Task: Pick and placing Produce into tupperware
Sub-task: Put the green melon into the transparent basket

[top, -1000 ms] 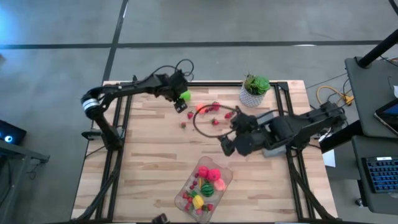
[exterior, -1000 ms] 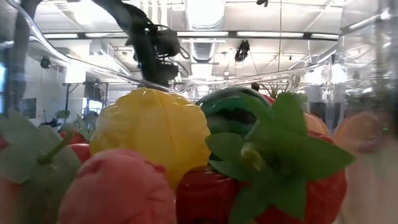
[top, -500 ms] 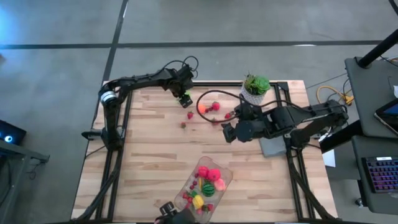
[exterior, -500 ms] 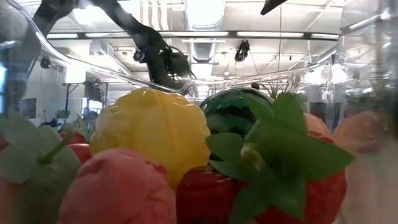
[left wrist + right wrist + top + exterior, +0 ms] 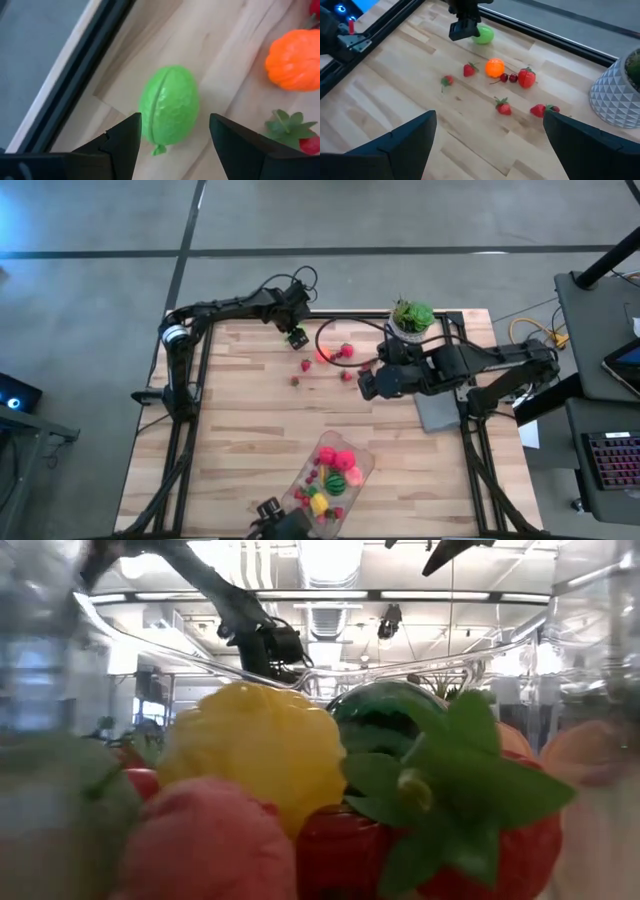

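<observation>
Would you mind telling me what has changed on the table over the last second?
The left gripper lowered toward the light green fruit near the table's far edge, with open fingers. The right gripper moved toward the plant pot, fingers open. The tupperware and its contents stayed put, as did the loose berries.

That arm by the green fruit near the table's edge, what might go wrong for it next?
The light green fruit lies on the table, right by the edge rail, between the left end effector's open fingers. It is round, so a nudge from one finger might roll it away. The orange fruit and a strawberry sit close by and could get bumped.
</observation>
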You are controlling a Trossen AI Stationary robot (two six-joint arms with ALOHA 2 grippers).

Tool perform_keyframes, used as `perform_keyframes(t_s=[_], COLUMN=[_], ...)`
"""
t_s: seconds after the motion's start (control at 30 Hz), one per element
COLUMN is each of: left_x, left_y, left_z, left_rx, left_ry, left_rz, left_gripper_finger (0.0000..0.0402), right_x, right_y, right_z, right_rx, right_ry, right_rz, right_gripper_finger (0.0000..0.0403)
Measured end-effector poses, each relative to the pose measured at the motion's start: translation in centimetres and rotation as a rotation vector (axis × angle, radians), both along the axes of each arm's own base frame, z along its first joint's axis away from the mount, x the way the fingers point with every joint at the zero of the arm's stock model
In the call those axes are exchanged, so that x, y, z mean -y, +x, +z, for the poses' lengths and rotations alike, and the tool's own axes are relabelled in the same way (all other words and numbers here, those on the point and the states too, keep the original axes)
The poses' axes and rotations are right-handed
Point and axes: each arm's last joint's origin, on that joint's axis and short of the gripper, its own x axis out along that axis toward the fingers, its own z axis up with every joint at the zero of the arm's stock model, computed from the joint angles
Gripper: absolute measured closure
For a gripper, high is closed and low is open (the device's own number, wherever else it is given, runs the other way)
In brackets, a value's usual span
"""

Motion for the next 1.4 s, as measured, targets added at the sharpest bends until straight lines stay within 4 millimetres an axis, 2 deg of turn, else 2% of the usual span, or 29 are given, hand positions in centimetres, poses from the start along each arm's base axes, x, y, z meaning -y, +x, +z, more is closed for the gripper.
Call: perform_keyframes(t_s=[0.2,0.5,1.17,1.27,1.4], left_x=[-0.6,-1.1,-0.8,-0.9,-0.9], left_y=[0.1,0.8,0.5,0.6,0.3], left_z=[-0.1,-2.2,-2.3,-2.3,-2.5], left_rx=[0.035,0.016,0.003,0.001,-0.033], left_ry=[0.019,-0.031,-0.037,-0.015,0.011], left_rz=[0.008,0.002,0.007,0.032,0.121], left_gripper_finger=[0.0182,0.0182,0.018,0.0164,0.0116], right_x=[0.7,0.6,1.3,1.4,1.4], right_y=[0.1,0.1,-0.5,-0.5,-0.5], right_z=[0.0,0.0,-0.4,-0.4,-0.4], right_rx=[-0.004,-0.004,-0.136,-0.144,-0.15], right_ry=[-0.005,0.012,-0.015,-0.02,-0.025], right_rz=[-0.017,-0.014,0.046,0.055,0.063], right_gripper_finger=[0.0044,0.0044,0.0044,0.0044,0.0044])
